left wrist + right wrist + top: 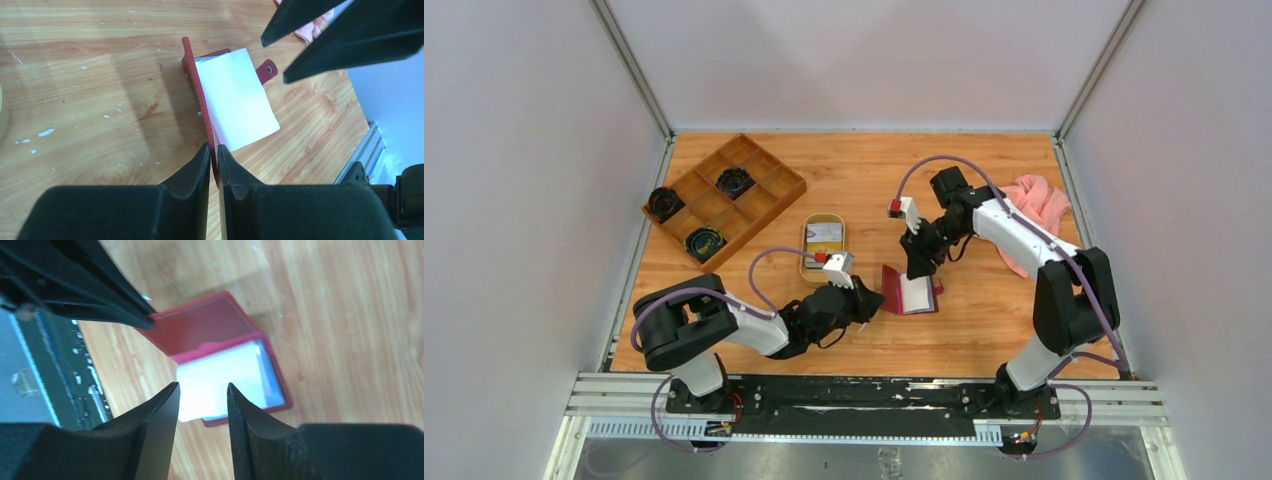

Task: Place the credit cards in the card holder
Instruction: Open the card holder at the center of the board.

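Left gripper (pixel 214 150): clenched on the card holder (pixel 200 325). Its two fingers pinch the edge of the raised red flap, with no gap showing beside the leather.
Right gripper (pixel 202 390): released. The fingers stand apart with nothing between them, poised above the holder's flat half.
Card holder: lies open on the wooden table (pixel 75 75). One flap is lifted on edge and runs straight out from between the left fingertips. The other half lies flat, just beyond and below the right fingertips.
White piece: rests on the flat half, just to one side of the left fingers and against the foot of the raised flap. From the right wrist it shows through the gap between the open fingers. I cannot tell whether it is a card, inside a pocket or only lying on top, or the holder's own inner sleeves.
Snap tab (pixel 268 70): sticks out from the far edge of the flat half, past the white piece, under the right arm's dark fingers.
Card: lies in the oval tray (pixel 823 216), beside the left wrist and apart from both sets of fingers.
Compartment box (pixel 769 205): well away from either gripper, beyond the tray.
Pink cloth (pixel 1039 200): behind the right arm, well apart from its fingers.
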